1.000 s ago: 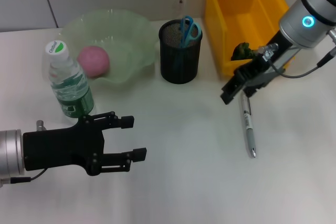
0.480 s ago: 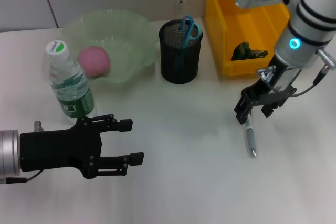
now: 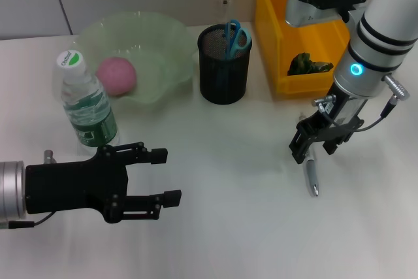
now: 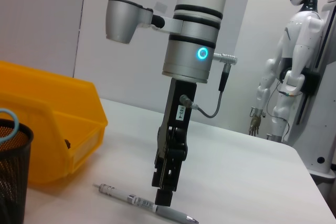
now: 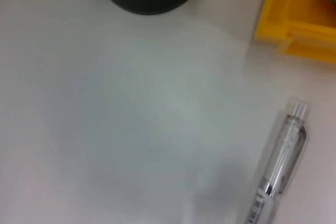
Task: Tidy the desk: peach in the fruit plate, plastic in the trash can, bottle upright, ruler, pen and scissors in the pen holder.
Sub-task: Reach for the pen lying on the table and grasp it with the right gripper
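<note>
Now | right gripper (image 3: pixel 312 143): low over pen (image 3: pixel 312 176) on the table right of the pen holder (image 3: pixel 224 65), fingers' spread unclear | left gripper (image 3: pixel 160 176): spread wide, empty, near-left beside upright bottle (image 3: pixel 87 104) | peach (image 3: pixel 116 75) in fruit plate (image 3: pixel 166 44)

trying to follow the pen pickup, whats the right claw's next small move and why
Probably lower the last bit and close on the pen. The right claw hangs directly over its upper half, pointing down, and the pen lies flat on the desk, not yet gripped. The pen holder has the scissors and a thin clear item in it, so the pen remains to be stowed.
</note>
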`<state>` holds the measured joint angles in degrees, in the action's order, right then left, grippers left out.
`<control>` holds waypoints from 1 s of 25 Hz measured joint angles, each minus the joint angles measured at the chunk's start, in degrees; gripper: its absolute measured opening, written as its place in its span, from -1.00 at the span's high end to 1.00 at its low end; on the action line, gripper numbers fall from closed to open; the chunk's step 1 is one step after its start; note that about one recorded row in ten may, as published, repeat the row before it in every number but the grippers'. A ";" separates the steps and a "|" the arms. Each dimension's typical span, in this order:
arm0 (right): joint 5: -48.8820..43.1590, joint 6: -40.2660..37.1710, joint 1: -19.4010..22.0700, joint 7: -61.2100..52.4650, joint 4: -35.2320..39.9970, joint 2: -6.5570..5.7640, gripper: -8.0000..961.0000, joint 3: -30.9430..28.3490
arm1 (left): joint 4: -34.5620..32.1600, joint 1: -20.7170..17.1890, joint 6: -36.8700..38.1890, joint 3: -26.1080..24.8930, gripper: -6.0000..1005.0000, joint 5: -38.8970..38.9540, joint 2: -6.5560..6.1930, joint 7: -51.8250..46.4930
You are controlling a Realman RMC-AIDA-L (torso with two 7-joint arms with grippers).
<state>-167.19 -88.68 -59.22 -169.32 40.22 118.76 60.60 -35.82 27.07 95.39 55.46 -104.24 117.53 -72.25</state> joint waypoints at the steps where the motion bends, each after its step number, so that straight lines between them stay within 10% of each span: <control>1: 0.00 0.00 0.00 0.00 0.00 0.00 -0.34 0.00 | -0.13 0.00 0.00 0.04 -0.60 0.00 0.10 0.00; 25: -0.07 2.57 0.34 0.78 -1.69 0.15 -0.16 4.33 | 0.03 -0.42 0.50 -0.09 -0.60 0.45 0.51 0.67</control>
<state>-167.26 -86.12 -58.88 -168.54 38.53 118.91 64.93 -35.78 26.65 95.90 55.37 -103.79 118.04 -71.57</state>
